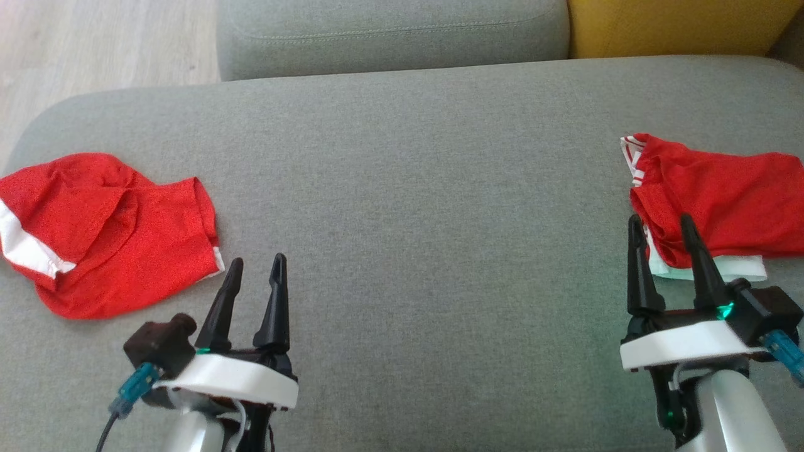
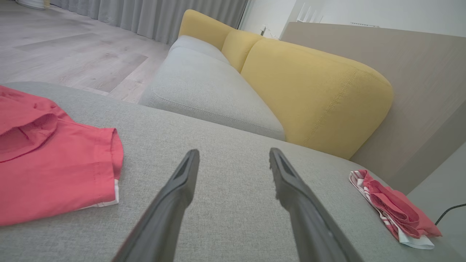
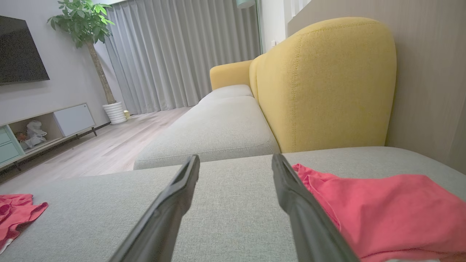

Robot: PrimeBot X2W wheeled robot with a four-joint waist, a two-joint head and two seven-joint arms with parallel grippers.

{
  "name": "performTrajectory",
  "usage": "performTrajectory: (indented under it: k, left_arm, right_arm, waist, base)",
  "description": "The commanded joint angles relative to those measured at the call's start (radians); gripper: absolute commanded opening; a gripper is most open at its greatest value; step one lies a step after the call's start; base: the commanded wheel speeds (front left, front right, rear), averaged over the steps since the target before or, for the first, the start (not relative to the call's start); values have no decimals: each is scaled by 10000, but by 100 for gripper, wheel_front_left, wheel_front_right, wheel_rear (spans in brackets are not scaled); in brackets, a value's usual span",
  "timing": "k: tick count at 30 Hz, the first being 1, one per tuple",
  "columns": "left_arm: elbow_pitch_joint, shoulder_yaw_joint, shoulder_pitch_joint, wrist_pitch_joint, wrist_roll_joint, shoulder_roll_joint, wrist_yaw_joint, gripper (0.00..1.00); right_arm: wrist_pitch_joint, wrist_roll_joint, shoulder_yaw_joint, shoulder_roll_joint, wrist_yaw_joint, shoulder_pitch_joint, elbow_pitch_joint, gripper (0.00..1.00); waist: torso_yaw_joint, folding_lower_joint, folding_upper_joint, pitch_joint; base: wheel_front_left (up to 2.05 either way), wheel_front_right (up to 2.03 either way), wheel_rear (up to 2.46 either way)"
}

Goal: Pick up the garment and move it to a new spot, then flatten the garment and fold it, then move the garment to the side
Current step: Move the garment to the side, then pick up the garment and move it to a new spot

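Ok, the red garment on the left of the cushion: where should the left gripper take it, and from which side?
Probably the hemmed opening on the red garment, the edge nearest the left gripper. Come in from its right side, jaws open: that hem seems slightly raised off the cushion, while the rest is rumpled.

A wide grey fabric sofa seat point(image 1: 402, 188) has mustard-yellow back cushions point(image 3: 327, 83) behind it. Beyond it are pale wood flooring point(image 2: 72, 54), grey pleated curtains point(image 3: 182, 54) and a leafy potted plant point(image 3: 85, 20).
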Motion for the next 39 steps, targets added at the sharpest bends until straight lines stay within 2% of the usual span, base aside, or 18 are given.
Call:
performTrajectory:
  k: [1, 9, 13, 18, 27, 28, 35, 39]
  left_arm:
    - [-300, 258, -221, -51, -23, 70, 52, 100]
    - [-317, 294, -346, -51, -103, 70, 109, 100]
    - [-321, 223, -458, -51, -81, 70, 95, 100]
    - [-389, 286, -608, -51, -77, 70, 141, 100]
    - [-594, 557, -481, -51, -2, 70, 232, 100]
    - [-594, 557, -481, -51, -2, 70, 232, 100]
    - [-648, 750, -191, -51, 56, 70, 243, 100]
    - [-659, 841, -73, -51, 85, 70, 244, 100]
  right_arm:
    - [-139, 66, 284, 5, -9, -188, -283, 100]
    - [-190, 131, 308, 7, -9, -223, -183, 100]
    - [-197, 167, 501, 7, -9, -234, -131, 100]
    - [-183, 300, 916, 8, -9, -205, -152, 100]
    - [-59, 373, 1400, 8, -9, -68, -91, 100]
    - [-59, 373, 1400, 8, -9, -68, -91, 100]
    - [-44, 553, 1735, 8, -9, -39, 150, 100]
    - [-73, 676, 1973, 8, -9, -48, 266, 100]
  waist:
    - [-12, 1, 0, 9]
    - [3, 1, 0, 109]
    - [263, 1, 0, 199]
    - [1069, 1, 0, 202]
    - [3122, 1, 0, -42]
    - [3122, 1, 0, -42]
    - [4274, 1, 0, -221]
    - [4610, 1, 0, -264]
  base:
    - [0, 0, 0]
    - [0, 0, 0]
    - [0, 0, 0]
    - [0, 0, 0]
    - [0, 0, 0]
    - [0, 0, 0]
    - [0, 0, 0]
    - [0, 0, 0]
